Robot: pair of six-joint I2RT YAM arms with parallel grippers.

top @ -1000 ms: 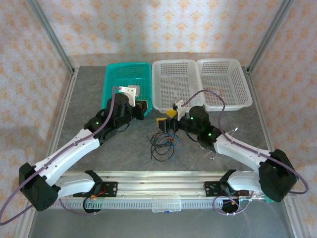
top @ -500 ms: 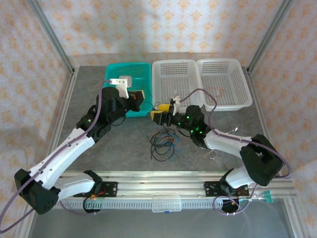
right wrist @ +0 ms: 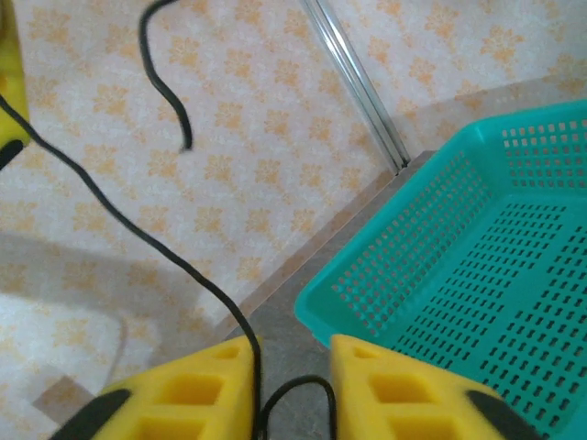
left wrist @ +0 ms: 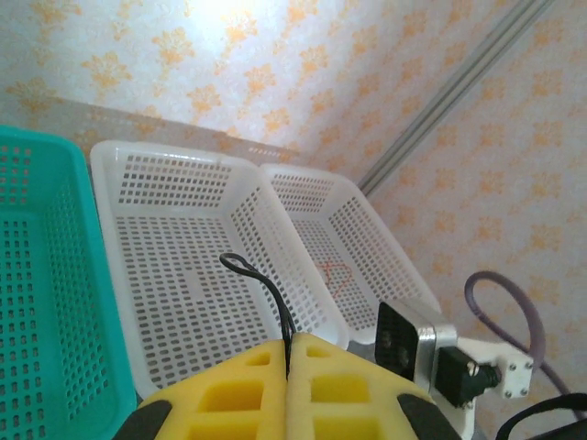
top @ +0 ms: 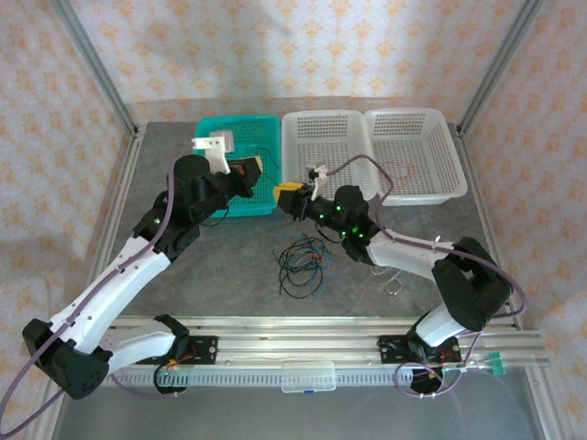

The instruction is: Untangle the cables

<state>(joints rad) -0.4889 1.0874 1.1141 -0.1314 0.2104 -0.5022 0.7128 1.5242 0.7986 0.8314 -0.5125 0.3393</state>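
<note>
While the grey table point(top: 229, 284) is carrying everything, three baskets are sitting in a row along its far edge: a teal basket point(top: 237, 120) on the left, a middle white basket point(top: 330, 147), and a right white basket point(top: 426, 147) touching it. The left arm point(top: 128, 266) is reaching up over the teal basket, and the right arm point(top: 413, 261) is stretching across toward the near corners of the teal and middle baskets.

The left gripper point(left wrist: 289, 367) is pressing its yellow pads tightly together and pinching a black cable point(left wrist: 266, 293), whose small loop is sticking up from between them. The right gripper point(right wrist: 292, 353) is holding its pads a little apart, with a black strand point(right wrist: 183, 266) running down into the gap beside one pad.

The cables point(top: 301, 261) are lying in a loose tangle of black, blue and red-orange loops on the table between the arms, near the baskets. A red-orange cable point(left wrist: 335, 273) is resting inside the right white basket.
</note>
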